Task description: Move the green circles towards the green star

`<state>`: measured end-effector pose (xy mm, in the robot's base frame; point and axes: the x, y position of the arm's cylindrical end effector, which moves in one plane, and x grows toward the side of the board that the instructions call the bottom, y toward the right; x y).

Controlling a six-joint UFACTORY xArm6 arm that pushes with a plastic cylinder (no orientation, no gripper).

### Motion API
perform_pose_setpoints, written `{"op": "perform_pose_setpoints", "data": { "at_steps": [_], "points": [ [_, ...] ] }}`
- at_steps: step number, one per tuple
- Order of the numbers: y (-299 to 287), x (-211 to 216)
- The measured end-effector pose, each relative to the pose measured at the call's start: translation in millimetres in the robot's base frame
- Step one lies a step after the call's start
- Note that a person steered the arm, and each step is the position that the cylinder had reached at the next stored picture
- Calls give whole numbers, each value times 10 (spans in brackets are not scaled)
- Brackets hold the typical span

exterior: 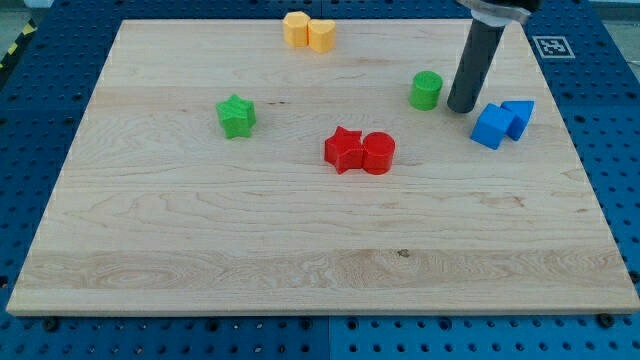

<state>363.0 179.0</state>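
A green circle block (426,90) stands on the wooden board at the view's upper right. A green star block (236,116) lies at the view's left of centre, far from the circle. My tip (460,107) rests on the board just to the view's right of the green circle, a small gap between them. Only one green circle shows.
A red star (343,150) and red circle (379,153) touch near the board's middle, between the green blocks and slightly lower. Two blue blocks (501,122) sit right of my tip. Two yellow blocks (308,31) sit at the top edge.
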Motion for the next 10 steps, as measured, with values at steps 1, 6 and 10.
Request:
{"op": "perform_pose_setpoints", "data": {
  "at_steps": [1, 6, 10],
  "points": [
    [107, -144],
    [-921, -181],
    [-1527, 135]
  ]
}}
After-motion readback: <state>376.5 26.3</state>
